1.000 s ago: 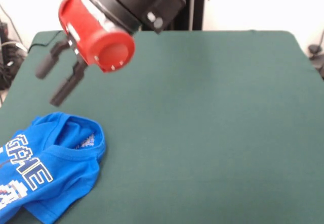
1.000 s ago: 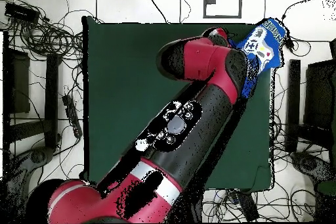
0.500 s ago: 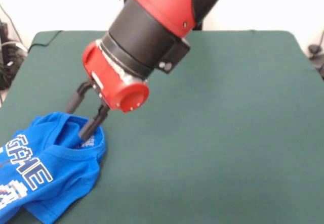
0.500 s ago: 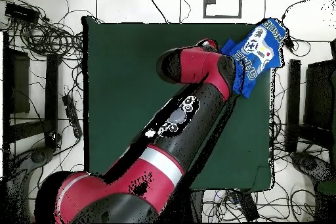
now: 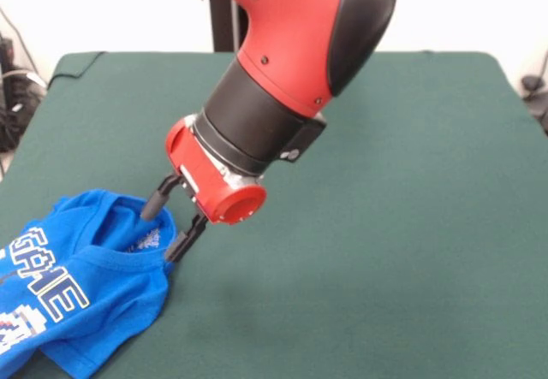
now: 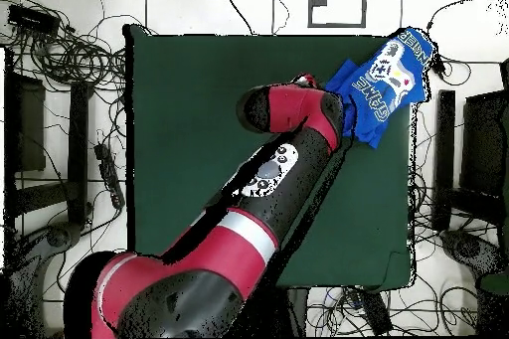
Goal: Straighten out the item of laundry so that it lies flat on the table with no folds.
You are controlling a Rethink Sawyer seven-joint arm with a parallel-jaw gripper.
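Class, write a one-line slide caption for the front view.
Open end effector straddling the collar of a crumpled blue T-shirt at the edge of a green table.

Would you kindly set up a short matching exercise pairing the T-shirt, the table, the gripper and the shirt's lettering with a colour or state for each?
Things:
1. T-shirt
2. table
3. gripper
4. lettering

Descriptions:
A. dark green
B. open, fingers astride the collar
C. white
D. bright blue, rumpled at a table corner

Pairs: 1-D, 2-A, 3-B, 4-C
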